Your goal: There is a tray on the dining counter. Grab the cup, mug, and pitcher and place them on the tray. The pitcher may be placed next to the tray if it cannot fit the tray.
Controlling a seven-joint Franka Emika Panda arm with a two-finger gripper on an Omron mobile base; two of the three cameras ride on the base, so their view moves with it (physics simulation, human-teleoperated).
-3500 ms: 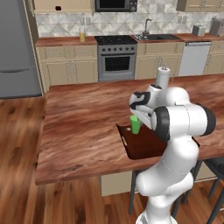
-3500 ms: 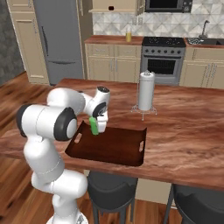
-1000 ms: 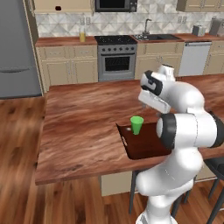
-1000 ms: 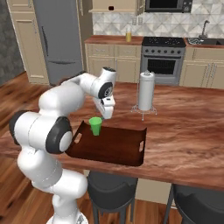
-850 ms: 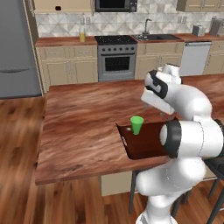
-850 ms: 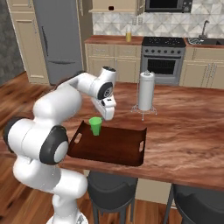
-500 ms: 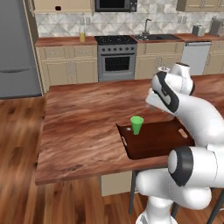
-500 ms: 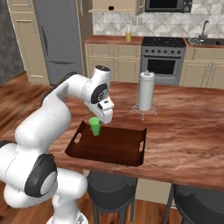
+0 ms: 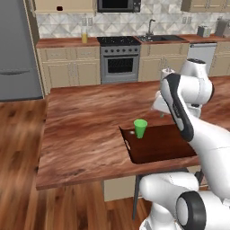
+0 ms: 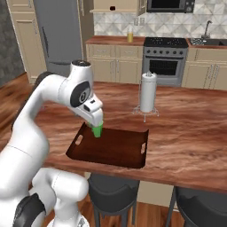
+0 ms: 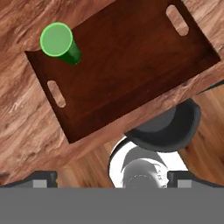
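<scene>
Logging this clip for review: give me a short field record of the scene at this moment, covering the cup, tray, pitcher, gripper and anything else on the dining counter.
cup: green cup stands upright in the tray, near one handle end
tray: dark brown tray on the dining counter, at its near edge; holds the cup alone
pitcher: pitcher with orange liquid on the back counter, left of the stove
gripper: gripper open, raised above the tray, holding nothing
other: paper towel holder upright on the dining counter beyond the tray
mug: not identifiable

A paper towel roll (image 10: 148,92) is standing upright on its holder; two dark stools (image 10: 114,189) are sitting below, and what looks like a yellow bottle (image 10: 130,35) is resting beside the stove (image 10: 164,60).
</scene>
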